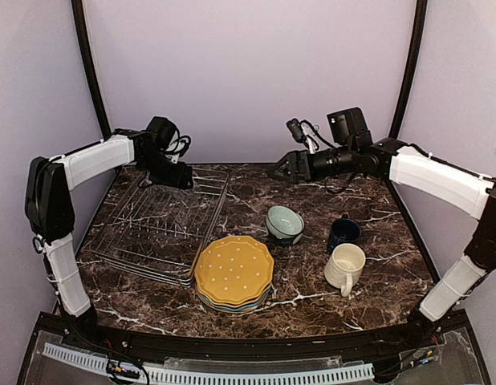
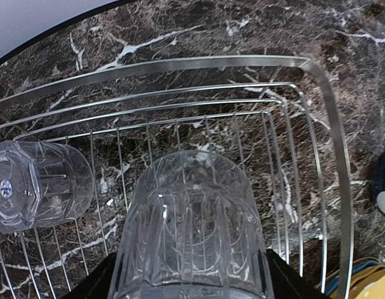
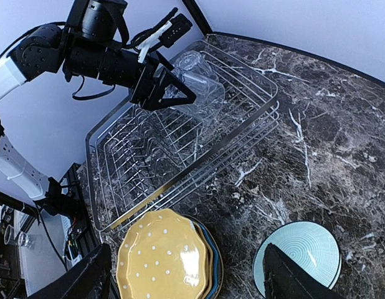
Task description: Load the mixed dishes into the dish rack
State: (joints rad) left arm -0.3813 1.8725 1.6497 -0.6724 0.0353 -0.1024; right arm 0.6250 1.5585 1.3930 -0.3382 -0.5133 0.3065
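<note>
Left hand (image 1: 186, 178): closed on a clear glass tumbler (image 2: 192, 230); one finger sits on each side of the glass at its near end.
Held tumbler: tilted away from the wrist, over the far part of the dish rack (image 1: 156, 220). Cannot tell whether it touches the wires.
Right hand (image 1: 276, 169): fingers spread wide with nothing between them. It hangs above the far middle of the worktop (image 1: 376, 208), well apart from the rack.
Dish rack: flat wire frame on the left half of the worktop, with rows of thin prongs visible in the right wrist view.
Second tumbler (image 2: 40, 187): clear, lying on its side on the rack wires, base toward the left wrist camera. It is to the left of the held one and apart from it.
Yellow dotted plate (image 1: 233, 269): top of a stack on the worktop, just beside the rack's near right corner.
Blue plate (image 3: 212, 261): only its rim shows under the yellow one. The lower plates are too hidden to describe.
Pale green bowl (image 1: 284, 223): upright on the worktop, right of the rack and beyond the plate stack.
Navy mug (image 1: 344, 233): on the worktop, right of the bowl.
Cream ribbed mug (image 1: 345, 266): just in front of the navy mug, handle toward the near edge.
</note>
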